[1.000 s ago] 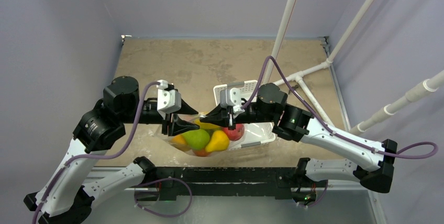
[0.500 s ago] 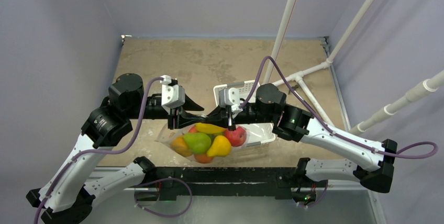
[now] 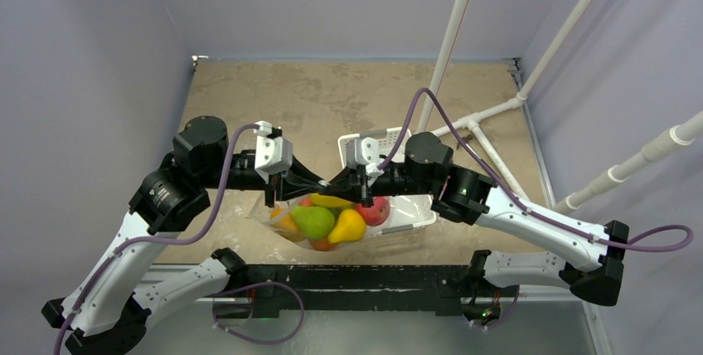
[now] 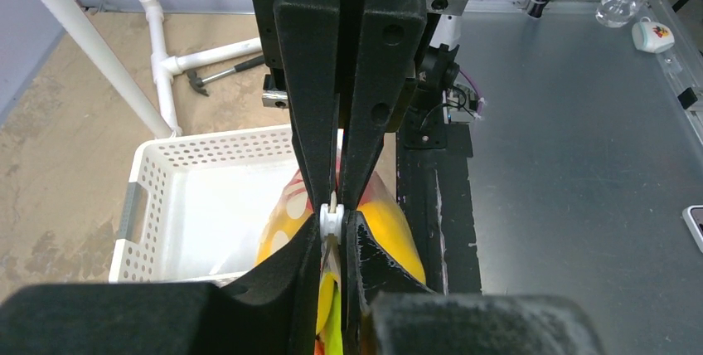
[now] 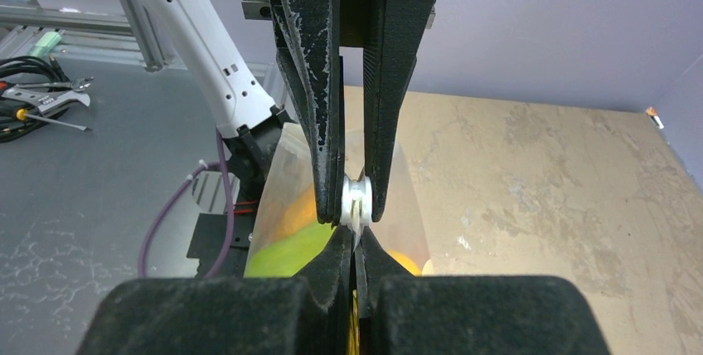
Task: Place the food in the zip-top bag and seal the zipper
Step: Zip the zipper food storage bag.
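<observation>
The zip-top bag [image 3: 267,212] hangs off the table between my two grippers, its lower right part over the white tray [image 3: 419,216]. Inside it is the food [image 3: 325,221]: green, yellow, red and orange toy fruits. Both grippers meet tip to tip on the bag's top edge. My left gripper [image 3: 319,185] is shut on the zipper's white slider [image 4: 332,218], which also shows in the right wrist view as the slider [image 5: 356,200]. My right gripper [image 3: 338,182] is shut on the bag's top strip right beside it. Yellow fruit [image 4: 398,230] and green fruit [image 5: 286,251] show through the plastic below the fingers.
The perforated white tray [image 4: 137,197] stands on the tan table under and to the right of the bag. White pipes [image 3: 497,114] cross the back right. A black rail [image 3: 356,276] runs along the near edge between the arm bases.
My left gripper, already beside the right gripper's tips, shut on the slider. The bag hangs about as high as before. The right gripper stayed shut in place.
</observation>
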`<state>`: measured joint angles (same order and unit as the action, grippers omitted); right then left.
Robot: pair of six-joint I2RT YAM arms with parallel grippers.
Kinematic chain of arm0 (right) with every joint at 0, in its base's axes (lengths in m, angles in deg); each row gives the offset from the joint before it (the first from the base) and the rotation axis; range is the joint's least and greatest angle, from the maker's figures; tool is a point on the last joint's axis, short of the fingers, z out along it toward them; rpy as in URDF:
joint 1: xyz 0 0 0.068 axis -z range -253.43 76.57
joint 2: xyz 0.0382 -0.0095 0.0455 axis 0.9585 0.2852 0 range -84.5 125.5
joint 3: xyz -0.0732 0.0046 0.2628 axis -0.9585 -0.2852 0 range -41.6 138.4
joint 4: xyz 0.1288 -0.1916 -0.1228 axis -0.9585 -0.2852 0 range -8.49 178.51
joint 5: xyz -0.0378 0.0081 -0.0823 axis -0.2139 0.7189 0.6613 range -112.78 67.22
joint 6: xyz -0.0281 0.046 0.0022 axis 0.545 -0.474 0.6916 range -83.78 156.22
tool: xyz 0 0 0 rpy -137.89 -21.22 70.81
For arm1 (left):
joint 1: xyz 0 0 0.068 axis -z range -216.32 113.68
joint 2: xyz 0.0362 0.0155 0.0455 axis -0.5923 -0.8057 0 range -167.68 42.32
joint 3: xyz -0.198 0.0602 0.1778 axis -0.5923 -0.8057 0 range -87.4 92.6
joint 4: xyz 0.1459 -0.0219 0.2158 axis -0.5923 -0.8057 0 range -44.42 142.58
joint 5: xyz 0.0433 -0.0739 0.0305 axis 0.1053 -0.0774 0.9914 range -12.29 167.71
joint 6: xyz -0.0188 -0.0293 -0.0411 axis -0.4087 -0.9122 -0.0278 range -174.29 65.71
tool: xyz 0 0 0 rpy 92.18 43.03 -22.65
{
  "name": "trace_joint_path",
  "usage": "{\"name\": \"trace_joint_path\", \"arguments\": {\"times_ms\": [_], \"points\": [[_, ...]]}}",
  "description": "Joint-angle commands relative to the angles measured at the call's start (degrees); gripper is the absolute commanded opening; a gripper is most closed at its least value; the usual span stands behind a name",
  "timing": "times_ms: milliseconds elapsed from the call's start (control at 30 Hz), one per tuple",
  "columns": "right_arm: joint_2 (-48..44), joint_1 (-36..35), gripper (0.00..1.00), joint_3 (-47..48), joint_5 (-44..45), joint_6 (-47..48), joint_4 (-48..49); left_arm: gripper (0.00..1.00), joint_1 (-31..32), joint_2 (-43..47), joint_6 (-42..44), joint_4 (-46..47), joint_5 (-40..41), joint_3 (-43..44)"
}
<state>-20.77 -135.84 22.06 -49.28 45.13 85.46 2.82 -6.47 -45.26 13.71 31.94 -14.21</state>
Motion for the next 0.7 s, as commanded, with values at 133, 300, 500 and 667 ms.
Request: {"name": "trace_joint_path", "arguments": {"times_ms": [133, 300, 500, 667], "points": [[-4.18, -0.08, 0.00, 2.05, 4.09, -3.39, 6.64, 0.00, 0.15, 0.39, 2.30, -3.27, 1.19, -1.12], [-5.48, -0.08, 0.00, 2.26, 7.18, -3.46, 7.46, 0.00, 0.15, 0.80, 2.47, -5.01, 3.06, -2.13], [-6.46, -0.08, 0.00, 1.82, 8.43, -4.34, 7.49, 0.00, 0.16, 1.28, 3.20, -7.76, 6.16, -2.28], [-6.40, -0.08, 0.00, 2.02, 9.19, -4.34, 7.45, 0.00, 0.20, 1.73, 3.27, -8.73, 8.60, -1.97]]}}
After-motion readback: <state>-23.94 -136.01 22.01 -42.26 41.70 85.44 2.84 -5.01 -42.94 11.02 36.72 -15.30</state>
